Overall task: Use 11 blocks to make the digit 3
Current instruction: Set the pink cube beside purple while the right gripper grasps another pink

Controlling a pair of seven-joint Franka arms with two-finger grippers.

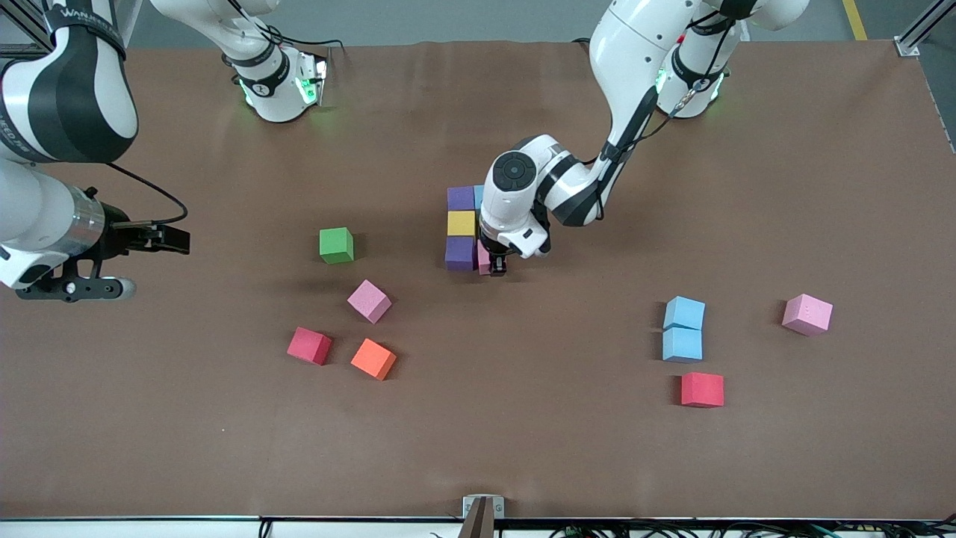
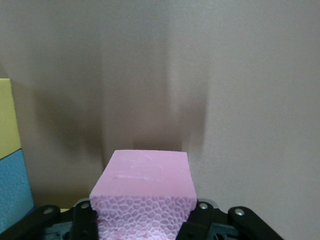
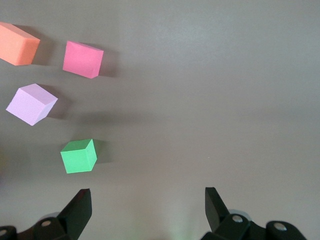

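A column of purple (image 1: 461, 198), yellow (image 1: 461, 223) and purple (image 1: 460, 252) cubes stands mid-table, with a light blue cube (image 1: 479, 196) edging out from under the left arm. My left gripper (image 1: 497, 265) is shut on a pink cube (image 1: 484, 258), low beside the nearer purple cube. The left wrist view shows this pink cube (image 2: 145, 175) between the fingers, with yellow (image 2: 9, 117) and light blue (image 2: 14, 190) cubes at its edge. My right gripper (image 1: 71, 288) waits open and empty (image 3: 147, 202) at the right arm's end of the table.
Loose pink (image 1: 369, 300), red (image 1: 309, 345), orange (image 1: 373, 359) and green (image 1: 337, 245) cubes lie toward the right arm's end. Two light blue cubes (image 1: 684, 313) (image 1: 682, 344), a red one (image 1: 702, 389) and a pink one (image 1: 807, 314) lie toward the left arm's end.
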